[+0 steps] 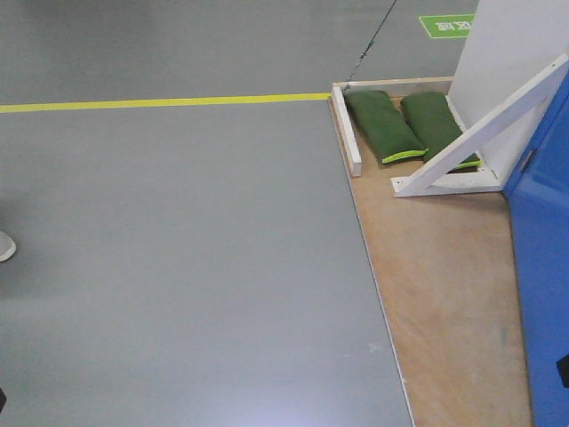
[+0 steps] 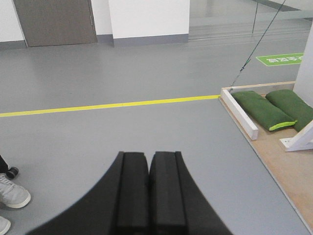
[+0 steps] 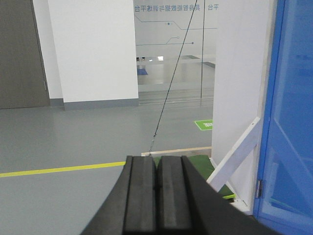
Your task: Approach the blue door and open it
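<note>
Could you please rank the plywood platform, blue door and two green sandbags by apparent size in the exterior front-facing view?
1. Light-brown plywood platform.
2. Glossy blue door panel, cropped.
3. Left dark-green sandbag and right dark-green sandbag: alike.

Front view: the blue door (image 1: 544,267) is cut off by the right and bottom edges. A dark object (image 1: 564,369) at the right edge cannot be identified. The white brace (image 1: 484,129) hides part of the green sandbag (image 1: 431,120) nearer the door. The green floor sign (image 1: 447,25) is partly hidden by the white panel and its lettering is illegible. A shoe (image 1: 4,245) is cut off at the left edge.
</note>
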Controlling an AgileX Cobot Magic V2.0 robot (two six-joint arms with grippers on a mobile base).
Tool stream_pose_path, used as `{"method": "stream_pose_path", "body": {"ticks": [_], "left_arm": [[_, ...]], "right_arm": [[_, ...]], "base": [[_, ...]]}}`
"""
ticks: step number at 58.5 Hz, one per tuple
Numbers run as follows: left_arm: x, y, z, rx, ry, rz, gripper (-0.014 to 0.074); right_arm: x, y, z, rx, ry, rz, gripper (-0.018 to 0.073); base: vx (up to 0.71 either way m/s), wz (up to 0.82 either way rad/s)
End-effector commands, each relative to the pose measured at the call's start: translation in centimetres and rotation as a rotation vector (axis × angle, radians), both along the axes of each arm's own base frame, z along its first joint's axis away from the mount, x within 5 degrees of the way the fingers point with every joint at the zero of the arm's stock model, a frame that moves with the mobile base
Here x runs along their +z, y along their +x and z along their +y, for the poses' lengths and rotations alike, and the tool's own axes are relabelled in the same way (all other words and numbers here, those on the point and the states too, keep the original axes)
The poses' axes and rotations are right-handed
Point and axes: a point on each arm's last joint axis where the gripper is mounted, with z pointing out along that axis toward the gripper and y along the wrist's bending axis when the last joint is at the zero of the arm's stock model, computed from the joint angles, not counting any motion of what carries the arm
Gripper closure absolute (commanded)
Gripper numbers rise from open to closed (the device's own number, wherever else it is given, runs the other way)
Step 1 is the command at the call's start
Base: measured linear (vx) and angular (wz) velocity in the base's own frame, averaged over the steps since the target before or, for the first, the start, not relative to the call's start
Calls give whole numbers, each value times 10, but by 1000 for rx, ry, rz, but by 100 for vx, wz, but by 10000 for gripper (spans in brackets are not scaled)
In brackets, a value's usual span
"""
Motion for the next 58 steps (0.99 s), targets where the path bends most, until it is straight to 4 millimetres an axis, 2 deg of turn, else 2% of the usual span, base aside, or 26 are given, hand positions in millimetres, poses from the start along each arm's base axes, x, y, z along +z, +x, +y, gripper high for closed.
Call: {"method": "stream_pose_path", "body": {"ticks": [1,49,58], "left_arm": [[17,-1,-1,-11,-10,-122,524],[17,-1,-1,-11,-10,-122,524],[17,-1,-1,-11,-10,-122,524]], "right_arm": [[6,1,-1,-12,-6,-67,547],[6,1,-1,-12,-6,-67,547],[0,1,0,-6,21,-8,547]], "base": [[23,-1],[7,0],[0,0]]}}
